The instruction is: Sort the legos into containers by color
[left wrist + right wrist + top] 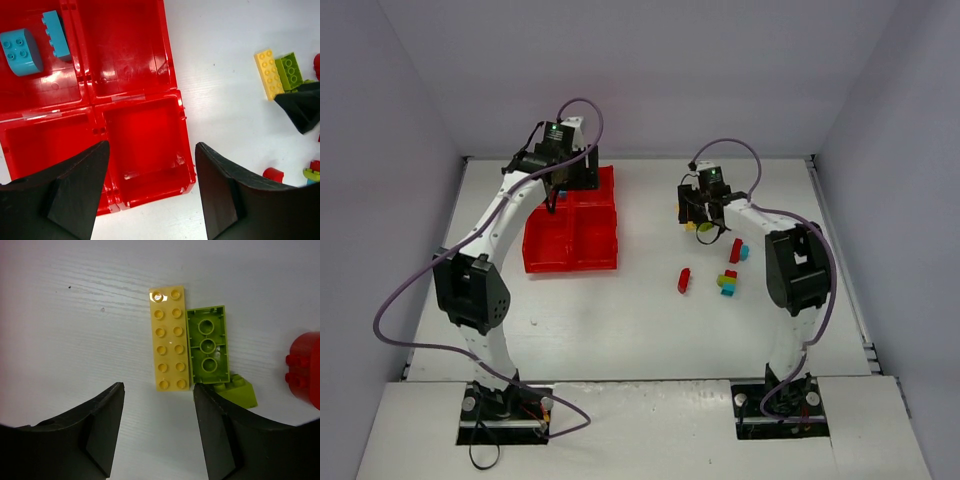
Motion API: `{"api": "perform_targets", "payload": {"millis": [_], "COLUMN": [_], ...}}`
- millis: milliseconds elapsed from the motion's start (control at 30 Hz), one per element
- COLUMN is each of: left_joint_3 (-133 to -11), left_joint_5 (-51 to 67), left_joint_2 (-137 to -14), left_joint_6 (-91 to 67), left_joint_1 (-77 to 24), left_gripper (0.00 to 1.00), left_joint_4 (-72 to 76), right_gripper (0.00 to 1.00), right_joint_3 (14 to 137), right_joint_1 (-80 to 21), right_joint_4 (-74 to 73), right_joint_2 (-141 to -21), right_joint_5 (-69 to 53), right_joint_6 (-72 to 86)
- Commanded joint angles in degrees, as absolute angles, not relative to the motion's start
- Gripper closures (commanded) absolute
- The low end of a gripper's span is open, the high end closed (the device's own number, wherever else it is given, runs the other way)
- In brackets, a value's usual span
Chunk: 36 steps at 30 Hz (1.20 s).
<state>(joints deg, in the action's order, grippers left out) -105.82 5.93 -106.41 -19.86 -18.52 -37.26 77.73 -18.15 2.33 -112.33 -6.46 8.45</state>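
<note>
The containers are four compartments of a red tray (542, 255) (130, 50). Two cyan legos (20, 50) (56, 34) lie in one compartment. My left gripper (556, 188) (151, 149) hangs open and empty over the tray. A yellow lego (169, 340) (690, 226) lies flat beside an upturned green lego (207, 347) and another green one (239, 391). My right gripper (701, 212) (159, 387) is open just short of the yellow lego's near end. Its right fingertip is by the green legos.
Toward the near right lie a red lego (684, 280), another red one (735, 250) with a cyan one (744, 253), and a multicolour clump (728, 283). A red lego (305, 370) sits at the right edge of the right wrist view. White walls close in the table.
</note>
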Motion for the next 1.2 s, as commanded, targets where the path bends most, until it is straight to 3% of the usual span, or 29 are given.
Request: {"api": "perform_targets", "payload": {"millis": [0, 933, 1167], "left_joint_3": [-104.7, -103.2, -103.4], "left_joint_5": [5.4, 6.0, 8.4], "left_joint_2": [-102.2, -102.2, -102.2], "left_joint_6": [-20.3, -19.8, -20.8], "left_joint_1": [-18.4, -18.4, -18.5], "left_gripper": [0.37, 0.37, 0.37], "left_joint_4": [-36.0, -36.1, -35.4], "right_gripper": [0.46, 0.48, 0.9], "right_joint_3": [82.0, 82.6, 81.9], "right_joint_1": [-19.0, -19.6, -20.1], "right_joint_4": [3.3, 1.1, 1.2], "right_joint_2": [-114.0, -121.5, -120.8], "right_joint_5": [-6.1, 0.6, 0.7], "right_joint_6": [8.2, 8.3, 7.7]}}
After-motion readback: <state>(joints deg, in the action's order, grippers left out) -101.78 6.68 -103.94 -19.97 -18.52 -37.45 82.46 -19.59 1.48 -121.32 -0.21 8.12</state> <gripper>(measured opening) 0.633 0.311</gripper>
